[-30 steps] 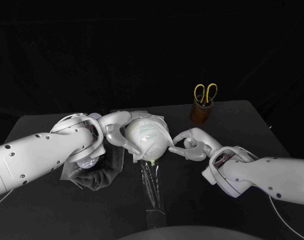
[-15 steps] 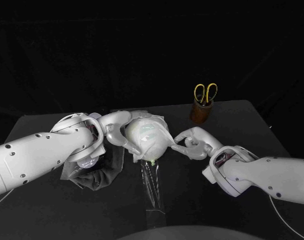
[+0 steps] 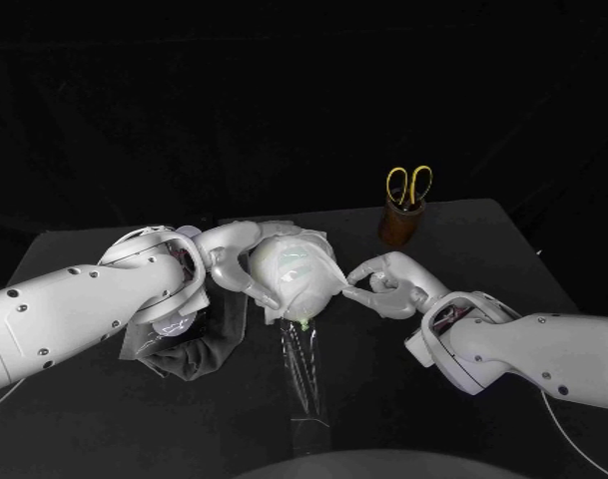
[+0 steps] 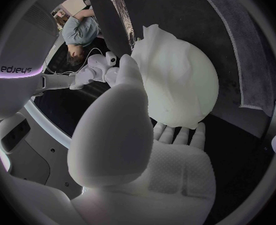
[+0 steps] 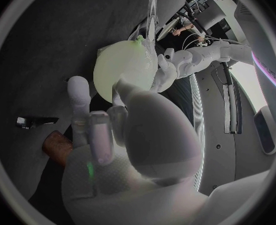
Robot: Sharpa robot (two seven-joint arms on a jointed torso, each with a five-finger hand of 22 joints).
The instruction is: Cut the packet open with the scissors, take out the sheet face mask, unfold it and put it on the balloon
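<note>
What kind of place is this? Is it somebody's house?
Probably a robot lab, not a house. White robot arms work at a black table with a dark backdrop, handling a balloon, and scissors stand in a holder.

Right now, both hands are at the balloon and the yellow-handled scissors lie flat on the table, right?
Not flat: the head view shows the scissors standing in the brown holder. The left hand and right hand are indeed at the balloon.

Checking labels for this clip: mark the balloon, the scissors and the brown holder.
balloon (image 3: pixel 297 271): head view, its rounded middle.
scissors (image 3: pixel 408 188): head view, yellow handles.
brown holder (image 3: pixel 400 229): head view, its side wall.
</note>
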